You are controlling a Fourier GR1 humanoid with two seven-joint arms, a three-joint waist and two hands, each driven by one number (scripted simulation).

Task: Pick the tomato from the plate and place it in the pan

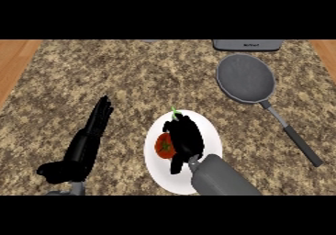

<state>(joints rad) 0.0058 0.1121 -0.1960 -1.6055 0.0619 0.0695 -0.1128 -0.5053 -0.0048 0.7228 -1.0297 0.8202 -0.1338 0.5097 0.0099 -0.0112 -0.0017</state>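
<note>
One speckled brown granite counter (130, 78) bears a white round plate (157, 176); on it our right hand (186, 140) curls its fingers round the red round tomato (163, 146), green-stemmed.

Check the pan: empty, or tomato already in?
Empty. The pan shows only bare grey surface; the tomato sits on the white plate, partly covered by the right hand.

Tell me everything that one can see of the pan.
The pan is round, shallow and dull grey, like metal, and nothing lies in it. A thin grey handle runs from its near rim toward the view's lower right and ends in a black grip. It lies flat on the speckled stone counter, at the far right, apart from the white plate. No hand touches it.
</note>
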